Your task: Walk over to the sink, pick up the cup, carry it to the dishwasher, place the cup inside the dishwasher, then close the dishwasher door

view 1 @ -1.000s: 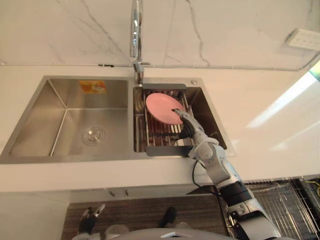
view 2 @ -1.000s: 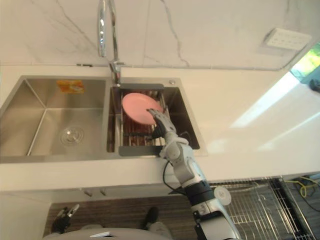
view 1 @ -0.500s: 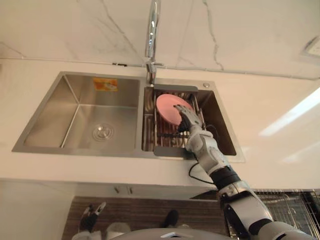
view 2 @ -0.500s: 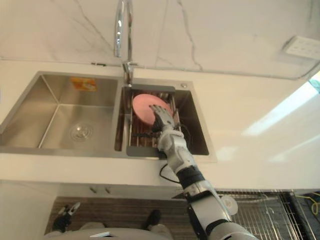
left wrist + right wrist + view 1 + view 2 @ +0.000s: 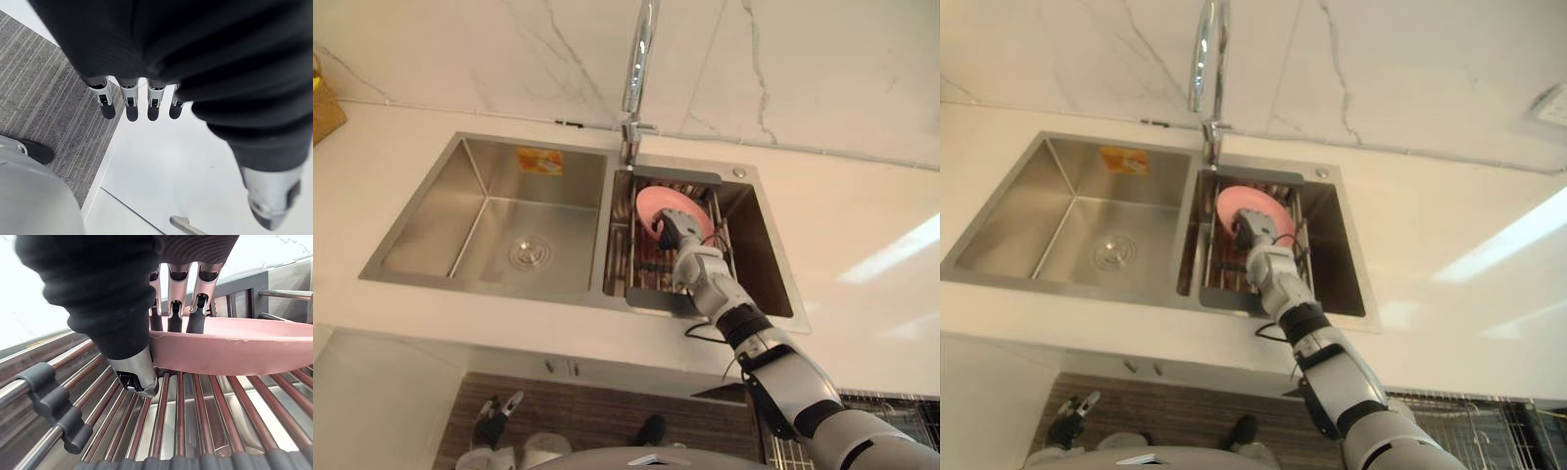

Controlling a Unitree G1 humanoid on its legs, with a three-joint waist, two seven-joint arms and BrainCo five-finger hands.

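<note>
No cup shows; a pink plate (image 5: 653, 204) (image 5: 234, 345) leans in the wire drying rack (image 5: 646, 269) set in the sink's right basin. My right hand (image 5: 677, 235) reaches into that basin from the counter's front edge. In the right wrist view its fingers (image 5: 168, 313) point down at the plate's rim and its thumb (image 5: 137, 372) sits low by the rack's bars, still closing, so the rim is not pinched yet. The plate's lower edge rests on the rack's bars (image 5: 195, 416). My left hand (image 5: 127, 98) hangs low over the striped floor beside a white cabinet front, fingers straight and holding nothing.
The steel left basin (image 5: 499, 225) has a drain and an orange sticker. A tall chrome faucet (image 5: 636, 69) rises behind the divider. Pale counter runs on both sides under a marble wall. A wire rack (image 5: 1440, 416) shows low at the right.
The camera has shifted. My right hand has slid further onto the pink plate, and its fingers have started to close at the rim.
</note>
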